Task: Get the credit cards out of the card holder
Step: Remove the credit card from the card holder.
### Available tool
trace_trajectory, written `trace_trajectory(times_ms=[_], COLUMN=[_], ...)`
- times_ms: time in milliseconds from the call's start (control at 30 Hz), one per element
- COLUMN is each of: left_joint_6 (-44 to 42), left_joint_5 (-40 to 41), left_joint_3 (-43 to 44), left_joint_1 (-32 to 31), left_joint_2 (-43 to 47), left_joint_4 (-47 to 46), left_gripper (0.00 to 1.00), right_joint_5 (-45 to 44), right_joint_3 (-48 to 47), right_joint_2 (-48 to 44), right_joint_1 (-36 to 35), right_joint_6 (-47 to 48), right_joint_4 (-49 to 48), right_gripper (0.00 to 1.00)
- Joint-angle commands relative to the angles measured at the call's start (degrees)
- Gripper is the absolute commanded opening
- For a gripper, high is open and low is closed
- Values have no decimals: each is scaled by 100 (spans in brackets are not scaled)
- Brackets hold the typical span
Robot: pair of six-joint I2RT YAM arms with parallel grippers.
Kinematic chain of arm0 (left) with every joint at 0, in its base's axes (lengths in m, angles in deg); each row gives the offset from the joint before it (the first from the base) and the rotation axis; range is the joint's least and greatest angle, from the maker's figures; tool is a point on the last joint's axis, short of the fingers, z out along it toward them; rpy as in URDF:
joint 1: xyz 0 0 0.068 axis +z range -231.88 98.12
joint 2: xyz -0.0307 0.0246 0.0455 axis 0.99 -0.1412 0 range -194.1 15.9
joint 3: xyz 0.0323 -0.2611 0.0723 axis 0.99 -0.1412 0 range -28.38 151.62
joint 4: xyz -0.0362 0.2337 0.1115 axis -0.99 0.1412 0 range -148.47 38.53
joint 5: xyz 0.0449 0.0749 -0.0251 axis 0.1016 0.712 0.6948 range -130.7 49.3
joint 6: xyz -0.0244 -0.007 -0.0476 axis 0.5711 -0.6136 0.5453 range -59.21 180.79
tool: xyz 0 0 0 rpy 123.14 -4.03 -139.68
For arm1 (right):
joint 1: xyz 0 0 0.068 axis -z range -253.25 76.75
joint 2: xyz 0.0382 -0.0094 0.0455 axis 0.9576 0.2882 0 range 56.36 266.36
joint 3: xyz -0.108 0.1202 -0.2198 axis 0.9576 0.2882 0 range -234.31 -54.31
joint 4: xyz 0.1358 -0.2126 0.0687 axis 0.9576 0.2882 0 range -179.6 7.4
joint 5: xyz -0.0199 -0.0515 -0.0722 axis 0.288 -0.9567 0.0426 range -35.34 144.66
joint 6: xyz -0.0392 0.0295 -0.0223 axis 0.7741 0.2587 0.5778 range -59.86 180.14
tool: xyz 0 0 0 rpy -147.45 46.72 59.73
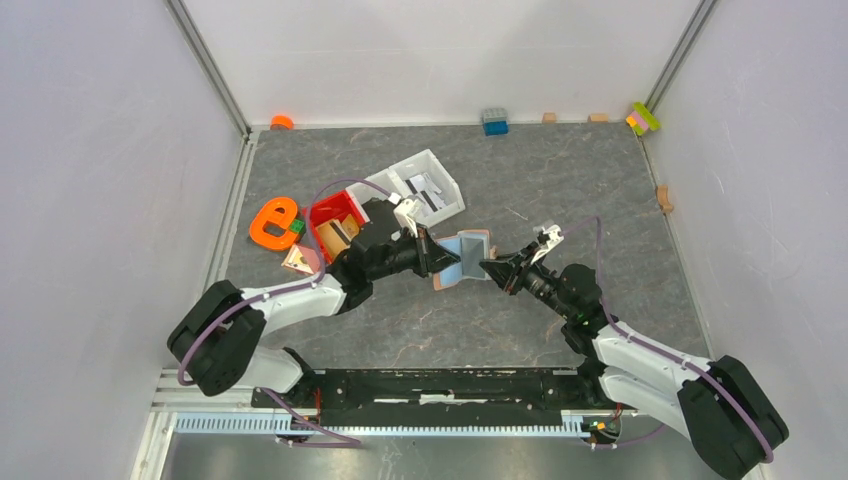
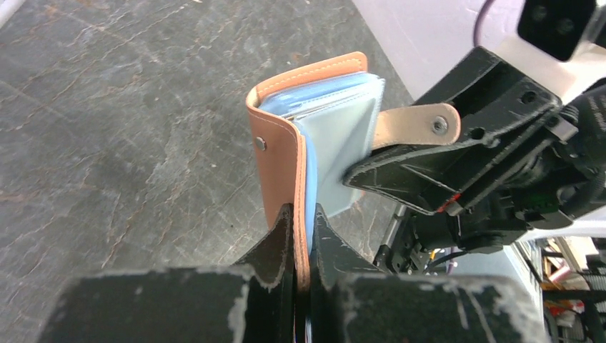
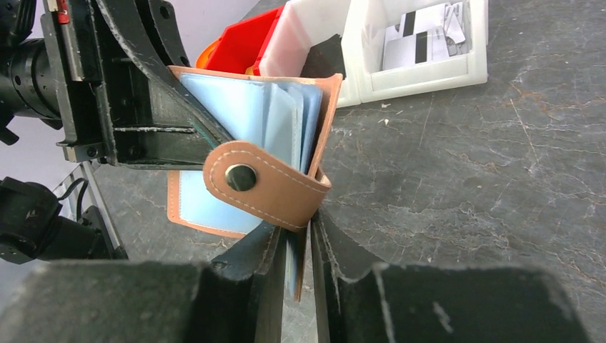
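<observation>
We are gripping the opened card holder (image 1: 466, 252) over the middle of the desk (image 1: 560, 190): left tool (image 2: 301, 218) clenching one tan cover, right tool (image 3: 294, 232) clenching the opposite cover beside the tab (image 3: 261, 187).

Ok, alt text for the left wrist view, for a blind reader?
The left gripper clamps one tan cover of the open card holder, pale blue sleeves fanned inside. The right gripper meets it from the right, above a grey table.

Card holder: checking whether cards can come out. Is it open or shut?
Open: the card holder's snap tab hangs unfastened, and its covers are spread with pale blue sleeves fanned between them.
</observation>
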Motion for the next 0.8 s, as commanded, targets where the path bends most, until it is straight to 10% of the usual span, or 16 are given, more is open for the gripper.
trace_trajectory(times_ms=[0,767], left_joint_6=[-230,-31], left_joint_5=[544,424], left_joint_3=[275,317], left_joint_1=[-131,137], left_joint_2=[363,214], left_joint_4=[397,542], left_gripper=[2,2], right_joint_5=[145,325], right_joint_3=[-209,-61], right_joint_2=[-85,-239], right_joint_1=[-64,-64], right_joint_6=[50,48], right_joint_4=[-140,-477], right_gripper=[26,28])
